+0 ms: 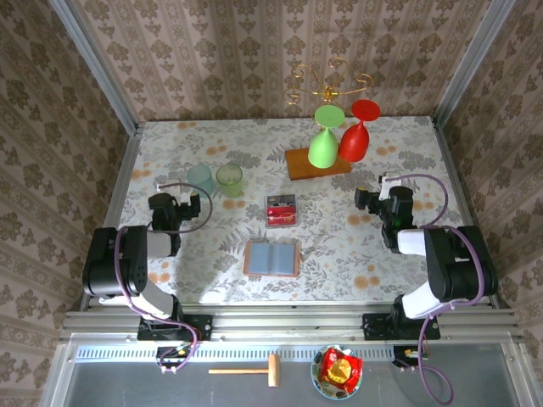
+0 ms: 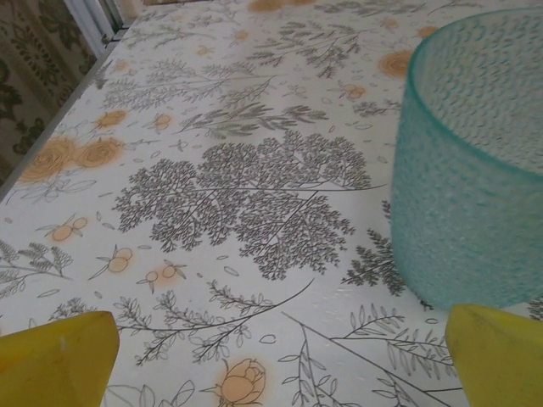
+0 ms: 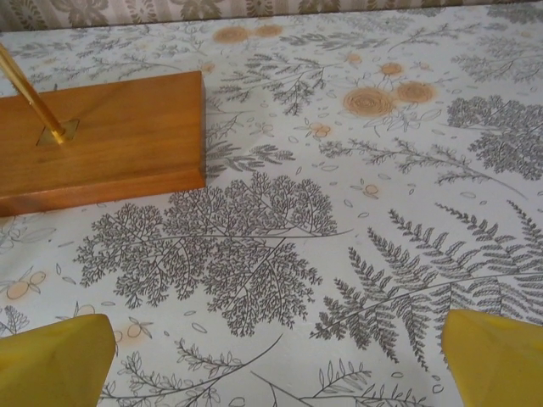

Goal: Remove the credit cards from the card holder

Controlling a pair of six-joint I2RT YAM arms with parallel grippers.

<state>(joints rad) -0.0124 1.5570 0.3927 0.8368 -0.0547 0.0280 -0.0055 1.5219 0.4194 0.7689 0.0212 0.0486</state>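
**Small card holder lies on the desk, the cards in it**

Closest to me, on the grey ledge below the desk's near edge, lie a wooden mallet (image 1: 246, 370) and a bowl (image 1: 338, 371) with something red and yellow in it.

On the flower-patterned desk (image 1: 339, 254), something brown-edged (image 1: 272, 258) lies spread flat a little in from the middle of the near edge. Its blue-grey lining faces up. Just beyond it, toward the centre of the desk and not touching it, sits the small card holder with the red credit cards (image 1: 281, 210) in it.

The left pincer (image 2: 278, 360) hangs low over the left side of the desk with its yellow fingers spread wide and nothing between them. A teal cup (image 1: 201, 178) of pebbled glass stands just ahead of its right finger, and a green cup (image 1: 229, 178) stands beside that.

The right pincer (image 3: 276, 360) is over the right side of the desk, likewise wide and empty, above bare cloth.

Farther back, toward the far edge, is a wooden board (image 1: 317, 163). A green goblet (image 1: 326, 140) and a red goblet (image 1: 356, 136) are at the gold stand (image 1: 327, 85) that rises from it.
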